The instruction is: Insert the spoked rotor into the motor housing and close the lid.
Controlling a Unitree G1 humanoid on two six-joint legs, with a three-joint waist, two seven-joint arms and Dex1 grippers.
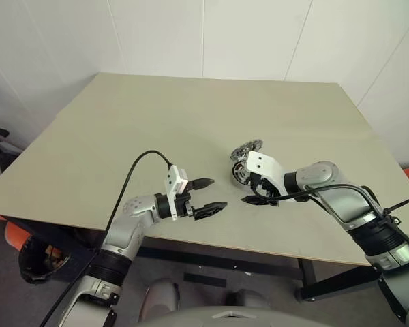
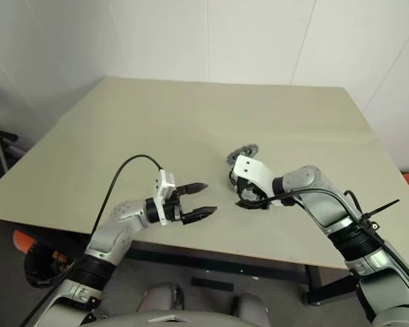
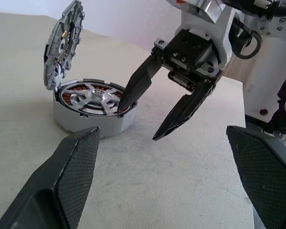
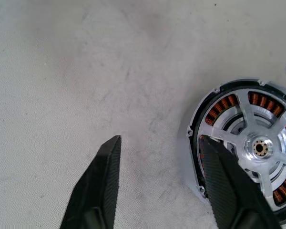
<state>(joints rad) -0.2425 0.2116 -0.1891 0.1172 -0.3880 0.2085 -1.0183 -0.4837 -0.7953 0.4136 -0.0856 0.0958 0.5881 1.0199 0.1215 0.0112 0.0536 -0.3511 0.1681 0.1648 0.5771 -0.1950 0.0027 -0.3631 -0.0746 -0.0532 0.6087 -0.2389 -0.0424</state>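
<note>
Right over the motor housing [image 3: 93,112] the right gripper [image 3: 138,121] is being held, jaws parted partway and nothing being carried between them. One fingertip [image 3: 121,105] is being pressed against, or at least hung just over, the near rim of the housing, while the other is being left out over bare table [image 1: 191,116] beside the housing. The spoked rotor [image 4: 257,148] is already being cradled inside the housing, silver spokes over the copper windings, and it looks seated flat, though that's a guess. The lid [image 3: 62,43] is being kept upright at the far side of the housing, hinged open and not yet being pushed down.

Trouble that could be caused from here: the housing isn't being pinned by anything, so it could be shoved across the table if the lid gets nudged sideways instead of down. The finger at the rim could also be trapped under the lid, or the rotor tipped out of place if it's caught by that tip. The left gripper [image 1: 208,194] is being held spread wide and empty, well clear of the housing on the robot's left, so no bracing is being offered.
</note>
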